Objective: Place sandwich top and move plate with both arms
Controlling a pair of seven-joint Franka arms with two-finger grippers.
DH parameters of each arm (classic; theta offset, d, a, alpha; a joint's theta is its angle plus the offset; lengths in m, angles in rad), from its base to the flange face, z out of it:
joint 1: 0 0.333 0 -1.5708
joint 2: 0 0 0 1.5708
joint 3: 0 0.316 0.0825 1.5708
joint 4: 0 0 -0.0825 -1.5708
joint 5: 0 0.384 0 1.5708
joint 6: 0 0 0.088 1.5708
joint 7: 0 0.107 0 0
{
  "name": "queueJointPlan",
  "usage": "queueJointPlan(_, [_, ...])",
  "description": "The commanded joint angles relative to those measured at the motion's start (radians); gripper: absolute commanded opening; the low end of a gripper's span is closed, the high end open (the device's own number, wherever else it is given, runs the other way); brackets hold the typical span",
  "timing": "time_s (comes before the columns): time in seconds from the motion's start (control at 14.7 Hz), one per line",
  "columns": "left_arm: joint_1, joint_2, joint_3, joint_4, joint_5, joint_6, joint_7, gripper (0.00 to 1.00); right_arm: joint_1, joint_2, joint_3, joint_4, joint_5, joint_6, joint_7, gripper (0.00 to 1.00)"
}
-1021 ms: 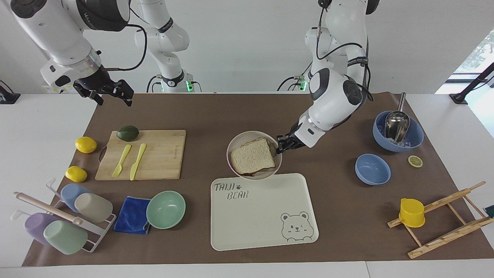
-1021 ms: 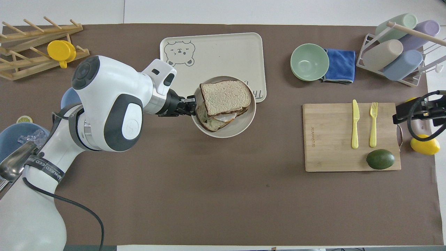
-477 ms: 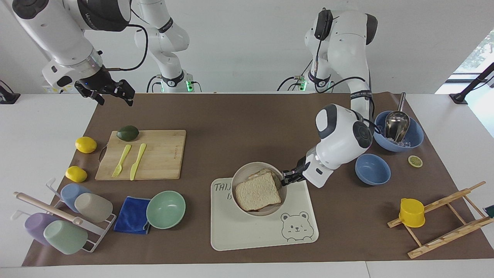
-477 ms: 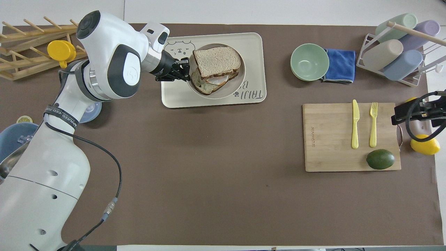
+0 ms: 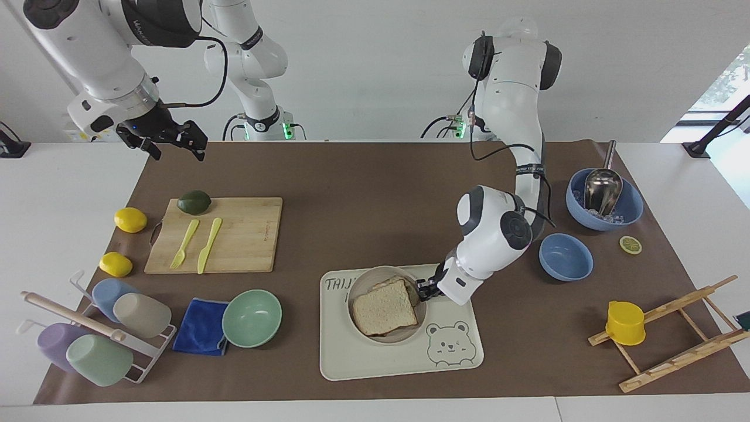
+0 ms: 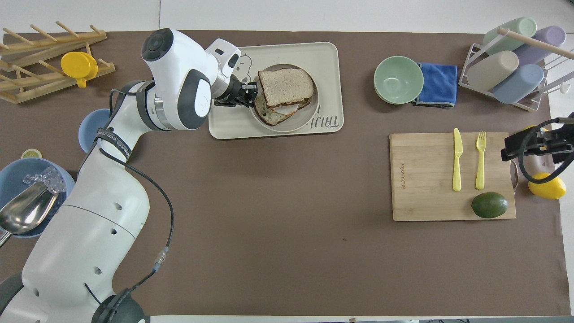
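Note:
The sandwich top (image 5: 384, 308) (image 6: 285, 86), a pale bread slice, lies on a lower slice with egg (image 6: 271, 115) in the round beige plate (image 5: 362, 281) (image 6: 296, 123). The plate is on or just above the cream bear tray (image 5: 375, 360) (image 6: 327, 58); I cannot tell whether it rests there. My left gripper (image 5: 423, 287) (image 6: 251, 95) is shut on the plate's rim at the side toward the left arm's end. My right gripper (image 5: 170, 138) (image 6: 533, 146) hangs open and holds nothing, raised over the cutting board's handle end, where the right arm waits.
A cutting board (image 5: 240, 234) carries a fork, a knife and an avocado, with two lemons beside it. A mint bowl (image 5: 252, 317), a blue cloth and a cup rack sit beside the tray. Two blue bowls (image 5: 565, 257) and a wooden rack stand toward the left arm's end.
The left gripper has carried the plate with the sandwich away from the robots, from the brown mat onto the bear tray. The right gripper has barely moved.

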Motion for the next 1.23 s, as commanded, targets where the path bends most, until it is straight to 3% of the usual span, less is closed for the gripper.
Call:
queueJointPlan(0.0, [0.005, 0.017, 0.002, 0.037, 0.021, -0.022, 0.005, 0.00, -0.010, -0.016, 0.009, -0.017, 0.003, -0.003, 0.014, 1.00])
queueJointPlan(0.48, [0.013, 0.014, 0.002, 0.035, 0.014, -0.040, 0.032, 0.00, -0.010, -0.016, 0.009, -0.015, 0.003, -0.003, 0.014, 1.00])
queueJointPlan(0.54, [0.013, 0.012, 0.002, 0.035, 0.014, -0.040, 0.034, 0.37, -0.010, -0.016, 0.007, -0.015, 0.003, -0.003, 0.014, 1.00])
queueJointPlan(0.61, [0.013, 0.011, 0.004, 0.034, 0.014, -0.040, 0.032, 0.81, -0.010, -0.016, 0.007, -0.017, 0.003, -0.003, 0.014, 1.00])
queueJointPlan(0.68, [0.013, 0.005, 0.004, 0.034, 0.014, -0.040, 0.034, 1.00, -0.010, -0.016, 0.007, -0.015, 0.003, -0.003, 0.014, 1.00])
queueJointPlan(1.16, [0.060, -0.070, 0.007, 0.017, 0.014, -0.109, 0.055, 1.00, -0.010, -0.016, 0.009, -0.017, 0.003, -0.003, 0.016, 1.00])
